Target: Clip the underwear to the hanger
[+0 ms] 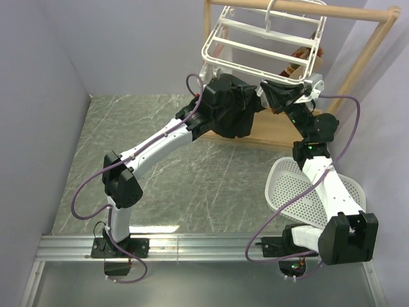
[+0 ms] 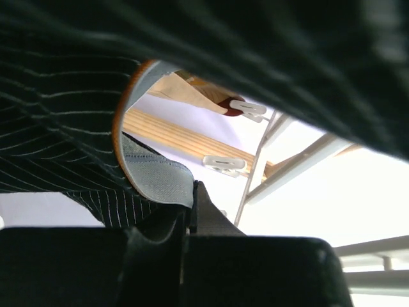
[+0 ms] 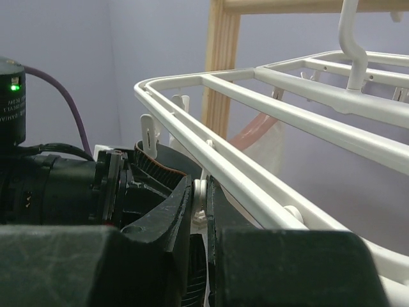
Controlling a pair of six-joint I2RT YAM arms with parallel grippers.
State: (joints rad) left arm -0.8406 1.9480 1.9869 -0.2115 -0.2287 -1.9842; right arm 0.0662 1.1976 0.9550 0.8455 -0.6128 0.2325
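The underwear (image 2: 57, 128) drapes over my left pincer (image 2: 192, 206), shut tight on its waistband (image 2: 160, 179) and held up under the hanger (image 3: 243, 167) at upper centre of the overhead view, while my right pincer (image 3: 199, 208) squeezes a clip (image 3: 200, 192) there, seemingly opening it for the fabric.

Left fingers (image 2: 208, 216) and right fingers (image 3: 160, 233) clamped

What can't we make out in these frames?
- Top view: the left gripper fingertips, buried under the bunched underwear.
- Left wrist: most of the hanger, blocked by fabric draped across the view.
- Right wrist: whether the clip is open; it sits squeezed between the right gripper fingers.
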